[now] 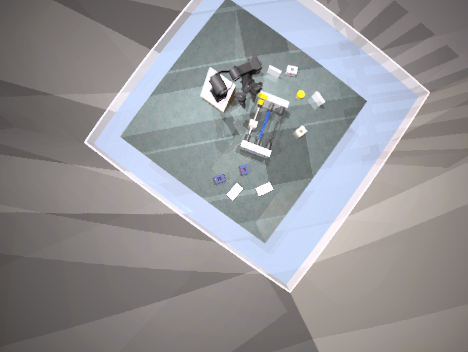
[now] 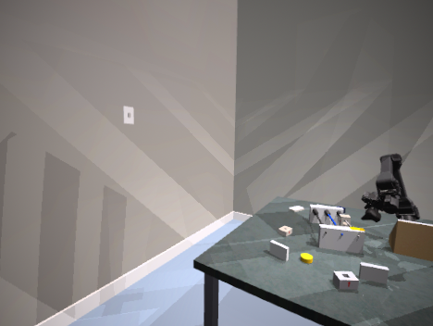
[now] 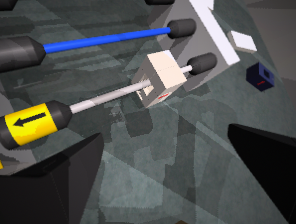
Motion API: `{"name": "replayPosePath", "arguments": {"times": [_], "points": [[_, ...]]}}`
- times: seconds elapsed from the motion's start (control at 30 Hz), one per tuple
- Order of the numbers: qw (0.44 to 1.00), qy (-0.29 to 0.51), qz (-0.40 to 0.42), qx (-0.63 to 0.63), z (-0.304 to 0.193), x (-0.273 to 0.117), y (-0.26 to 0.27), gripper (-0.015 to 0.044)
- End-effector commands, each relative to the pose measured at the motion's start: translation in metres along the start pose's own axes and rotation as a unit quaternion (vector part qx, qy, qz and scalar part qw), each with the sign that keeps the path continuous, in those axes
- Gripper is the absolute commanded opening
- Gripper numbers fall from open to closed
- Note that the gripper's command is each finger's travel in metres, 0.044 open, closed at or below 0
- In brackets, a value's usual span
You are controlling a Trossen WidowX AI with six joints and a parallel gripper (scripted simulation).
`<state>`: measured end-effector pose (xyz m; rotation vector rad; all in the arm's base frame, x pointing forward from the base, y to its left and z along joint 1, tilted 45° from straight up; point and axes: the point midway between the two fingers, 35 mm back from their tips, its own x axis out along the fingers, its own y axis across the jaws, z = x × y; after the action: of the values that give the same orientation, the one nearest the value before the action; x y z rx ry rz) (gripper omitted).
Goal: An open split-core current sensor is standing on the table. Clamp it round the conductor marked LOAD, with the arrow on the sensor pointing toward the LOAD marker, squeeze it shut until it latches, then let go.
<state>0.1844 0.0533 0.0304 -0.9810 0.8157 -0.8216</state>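
The cream sensor [image 1: 251, 123] [image 2: 347, 219] [image 3: 165, 70] sits around the white conductor [image 3: 107, 99], nearer the end away from the yellow marker. A small red mark shows on its side; its arrow direction and whether it is latched cannot be told. The yellow marker [image 1: 260, 102] [image 3: 30, 124] on that conductor's other end carries a black arrow pointing away from the sensor; no LOAD lettering is readable. My gripper [image 3: 165, 134] is open and empty. Its fingers are off to the side of the conductor, clear of the sensor in the wrist view.
The blue conductor [image 1: 264, 124] [image 3: 107, 38] runs beside the white one, between two grey end blocks [image 1: 256, 149] [image 2: 342, 240]. Around them are a yellow disc [image 1: 300, 94] [image 2: 306, 257], a cream block [image 1: 300, 129] [image 2: 285, 231], upright white plates [image 1: 318, 99] [image 2: 374, 273] and dark blue blocks [image 1: 219, 179].
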Motion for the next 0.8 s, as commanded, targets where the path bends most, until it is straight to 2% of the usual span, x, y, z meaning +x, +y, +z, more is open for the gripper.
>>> {"name": "replayPosePath", "arguments": {"times": [0.0, 0.3, 0.33, 0.77], "points": [[0.957, -0.133, 0.007, 0.257, -0.0204, -0.0021, -0.0046, 0.044], [0.957, -0.133, 0.007, 0.257, -0.0204, -0.0021, -0.0046, 0.044], [0.972, -0.102, 0.001, 0.212, -0.0151, -0.0039, -0.0026, 0.044], [0.972, -0.102, 0.001, 0.212, -0.0151, -0.0039, -0.0026, 0.044]]}}
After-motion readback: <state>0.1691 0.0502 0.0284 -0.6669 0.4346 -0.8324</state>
